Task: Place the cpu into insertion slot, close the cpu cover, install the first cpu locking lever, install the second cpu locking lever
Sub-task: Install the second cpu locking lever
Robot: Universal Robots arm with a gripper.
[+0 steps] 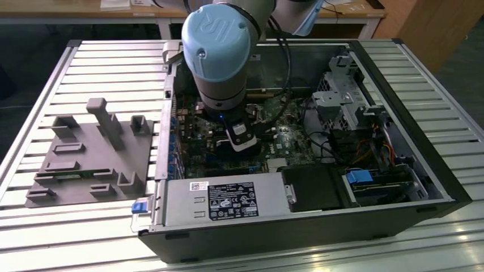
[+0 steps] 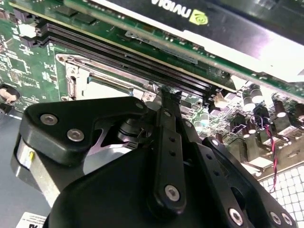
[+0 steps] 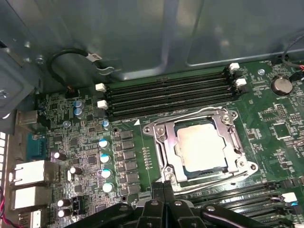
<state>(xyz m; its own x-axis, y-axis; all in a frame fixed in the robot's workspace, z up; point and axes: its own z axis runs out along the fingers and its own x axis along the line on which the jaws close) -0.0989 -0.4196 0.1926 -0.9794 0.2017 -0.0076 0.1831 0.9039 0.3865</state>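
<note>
The cpu (image 3: 202, 147), a dull silver square, lies flat in the insertion slot (image 3: 209, 173) on the green motherboard. The cpu cover (image 3: 166, 152), a silver frame, is down around the chip. Thin metal levers lie along two sides of the socket, one (image 3: 190, 116) by the memory slots and one (image 3: 216, 176) on the opposite side. My gripper (image 3: 164, 189) is shut with nothing visible between its fingers, its tips just off the socket's corner. From behind, the gripper (image 2: 168, 92) points at the socket frame (image 2: 76, 83). In the exterior view the gripper (image 1: 240, 143) is low inside the open case.
Black memory slots (image 3: 166, 92) run beside the socket, and a graphics card (image 2: 190, 19) stands past them. The case holds a power supply (image 1: 226, 198) and a drive cage (image 1: 344, 102). A grey fixture tray (image 1: 90, 153) sits on the slatted table at the exterior view's left.
</note>
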